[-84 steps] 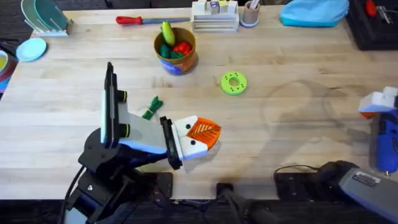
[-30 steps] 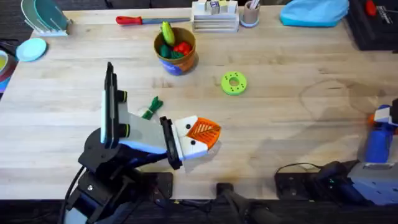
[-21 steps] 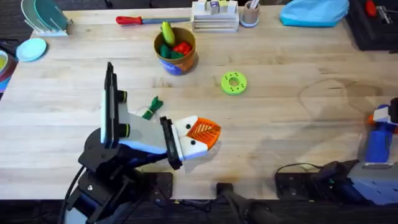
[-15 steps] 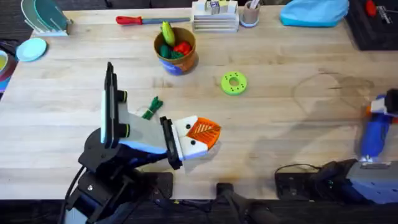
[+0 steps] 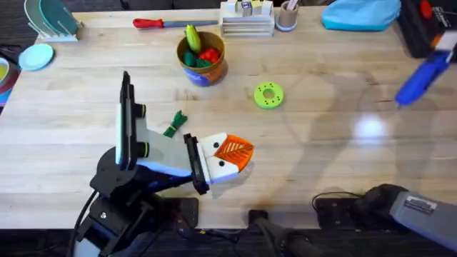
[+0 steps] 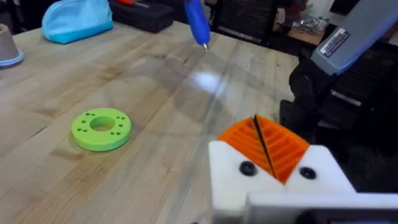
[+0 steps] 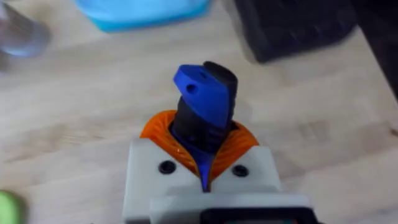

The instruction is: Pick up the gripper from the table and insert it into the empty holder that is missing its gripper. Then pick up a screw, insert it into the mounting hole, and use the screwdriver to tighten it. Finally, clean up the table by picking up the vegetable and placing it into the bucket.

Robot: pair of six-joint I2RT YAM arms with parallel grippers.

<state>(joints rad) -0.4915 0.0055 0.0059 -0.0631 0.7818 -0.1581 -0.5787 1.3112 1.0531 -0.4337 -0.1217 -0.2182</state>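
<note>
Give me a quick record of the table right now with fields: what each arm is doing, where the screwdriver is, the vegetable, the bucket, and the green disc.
left gripper: low over the table, fingers together, holding nothing
right gripper: shut on the screwdriver
screwdriver: lifted, tilted, at the far right
vegetable: lying on the table beside the left arm
bucket: far side, already holds toy produce
green disc: flat on the table, right of the bucket

You see a green ring-shaped disc (image 5: 268, 95) mid-table | red-handled tool (image 5: 158, 23) with silver blade at the far edge | light-blue pouch (image 5: 360, 13) at the far right | white stacked tray (image 5: 246, 19) beside a small cup (image 5: 287, 15) | teal dish rack (image 5: 48, 20) and round blue lid (image 5: 36, 56) at far left.
</note>
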